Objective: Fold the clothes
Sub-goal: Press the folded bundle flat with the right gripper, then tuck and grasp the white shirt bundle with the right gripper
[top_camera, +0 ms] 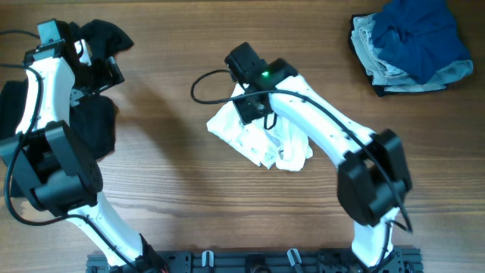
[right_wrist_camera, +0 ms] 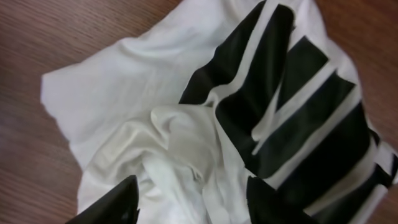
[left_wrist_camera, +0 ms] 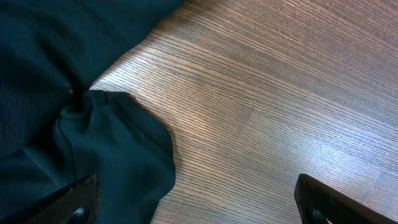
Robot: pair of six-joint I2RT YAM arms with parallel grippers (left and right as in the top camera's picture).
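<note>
A crumpled white garment with black stripes [top_camera: 265,136] lies mid-table; it fills the right wrist view [right_wrist_camera: 186,137]. My right gripper [top_camera: 254,114] hovers over its upper part, jaws open [right_wrist_camera: 193,199] around a bunched white fold, not closed on it. A black garment [top_camera: 95,125] lies at the far left, with another dark piece [top_camera: 106,38] at the top left. My left gripper [top_camera: 95,68] is above it, open [left_wrist_camera: 196,202], with the dark cloth's edge [left_wrist_camera: 93,149] by its left finger and bare wood between the jaws.
A pile of blue and grey clothes [top_camera: 413,45] sits at the back right. A black cable [top_camera: 203,83] loops from the right arm over the wooden table [top_camera: 174,182].
</note>
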